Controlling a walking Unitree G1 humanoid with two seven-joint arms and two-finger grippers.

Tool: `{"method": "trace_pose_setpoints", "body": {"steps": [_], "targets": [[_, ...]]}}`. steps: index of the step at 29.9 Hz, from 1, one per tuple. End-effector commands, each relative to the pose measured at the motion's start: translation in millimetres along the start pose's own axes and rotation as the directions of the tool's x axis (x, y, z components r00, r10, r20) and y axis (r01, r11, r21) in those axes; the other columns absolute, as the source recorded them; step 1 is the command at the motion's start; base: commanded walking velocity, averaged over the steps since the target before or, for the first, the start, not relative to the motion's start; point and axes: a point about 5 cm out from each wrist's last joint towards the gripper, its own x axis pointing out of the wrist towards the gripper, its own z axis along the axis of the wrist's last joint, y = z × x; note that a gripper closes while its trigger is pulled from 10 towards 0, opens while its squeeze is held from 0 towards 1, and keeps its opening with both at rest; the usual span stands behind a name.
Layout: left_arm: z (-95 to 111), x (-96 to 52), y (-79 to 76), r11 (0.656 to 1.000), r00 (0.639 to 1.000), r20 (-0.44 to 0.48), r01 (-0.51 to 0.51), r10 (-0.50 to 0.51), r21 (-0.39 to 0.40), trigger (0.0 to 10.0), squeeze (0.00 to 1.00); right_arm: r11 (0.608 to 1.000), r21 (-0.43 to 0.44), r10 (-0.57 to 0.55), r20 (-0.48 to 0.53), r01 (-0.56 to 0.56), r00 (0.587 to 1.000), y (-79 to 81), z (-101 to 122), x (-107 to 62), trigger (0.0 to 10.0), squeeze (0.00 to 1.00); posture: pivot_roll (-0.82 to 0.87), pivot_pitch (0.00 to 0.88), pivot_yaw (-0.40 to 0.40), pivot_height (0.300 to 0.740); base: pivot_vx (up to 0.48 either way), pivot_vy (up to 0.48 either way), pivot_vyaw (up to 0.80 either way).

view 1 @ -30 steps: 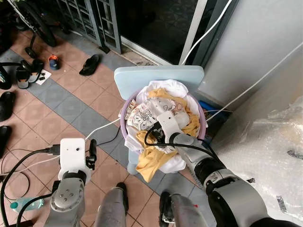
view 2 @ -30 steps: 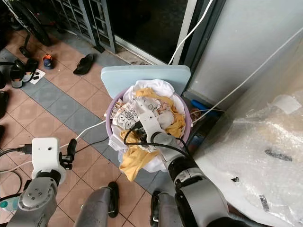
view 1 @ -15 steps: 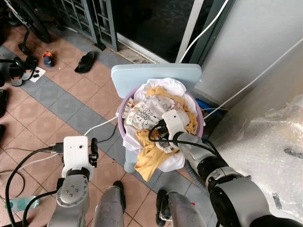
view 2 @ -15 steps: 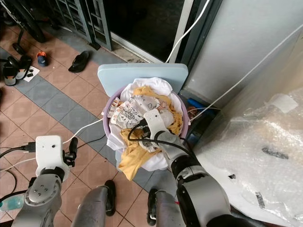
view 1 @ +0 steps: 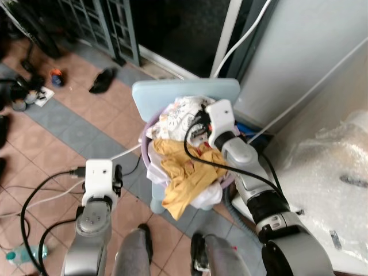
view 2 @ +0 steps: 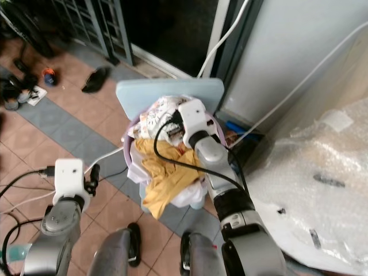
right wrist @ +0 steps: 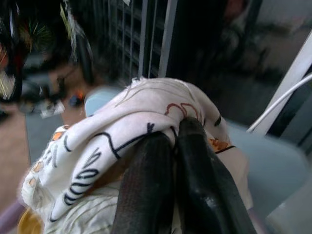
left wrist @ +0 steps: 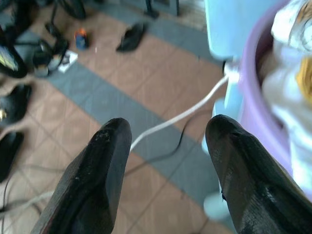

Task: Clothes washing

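Observation:
A purple laundry basket (view 1: 147, 164) heaped with clothes sits on a pale blue stool (view 1: 172, 91). My right gripper (view 1: 198, 122) is shut on a white patterned garment (view 1: 177, 114) and holds it lifted above the basket; in the right wrist view the cloth (right wrist: 122, 117) drapes over the closed fingers (right wrist: 165, 170). A yellow garment (view 1: 181, 172) hangs over the basket's front rim. My left gripper (left wrist: 165, 141) stands open and empty, low beside the basket's left side (left wrist: 263, 112).
A white cable (view 1: 123, 152) runs across the tiled floor to the basket. Sandals and shoes (view 1: 103, 80) lie at the far left. A plastic-wrapped bulk (view 1: 328, 172) and a grey wall stand at the right, with a dark doorway behind the stool.
My right gripper has risen from the pile, pulling the white patterned garment up above the basket. The camera has shifted slightly; the left arm stays low.

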Motion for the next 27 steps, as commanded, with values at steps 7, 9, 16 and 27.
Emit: {"method": "trace_pose_setpoints", "body": {"steps": [7,9,16,27], "targets": [[7.9,10.7,-19.3,0.994,0.993,0.065,0.101,-0.103,0.032,10.0,0.0,0.986,-0.025,-0.158,0.152,0.164,0.976,-18.2,31.7,-56.2,0.0,0.0,-0.01,0.02,0.07,0.74,0.0,0.0,0.0],[9.7,12.5,-19.3,0.995,0.992,0.072,0.101,-0.103,0.026,10.0,0.0,0.986,-0.021,-0.16,0.15,0.165,0.976,-17.5,30.9,-57.9,0.0,0.0,-0.01,0.022,0.072,0.74,0.0,0.0,0.0],[28.2,23.1,-28.6,0.99,0.979,0.148,0.138,-0.136,0.002,10.0,0.0,0.976,0.029,-0.218,0.057,0.217,0.974,-15.3,21.5,-60.0,10.0,0.0,-0.02,0.011,0.085,0.74,0.0,0.0,0.0],[25.4,23.2,-34.6,0.987,0.976,0.151,0.159,-0.155,-0.014,10.0,0.0,0.973,0.014,-0.231,0.019,0.231,0.973,-17.8,17.6,-59.8,10.0,0.0,-0.01,0.023,0.079,0.74,-0.05,0.0,-0.54]]}}
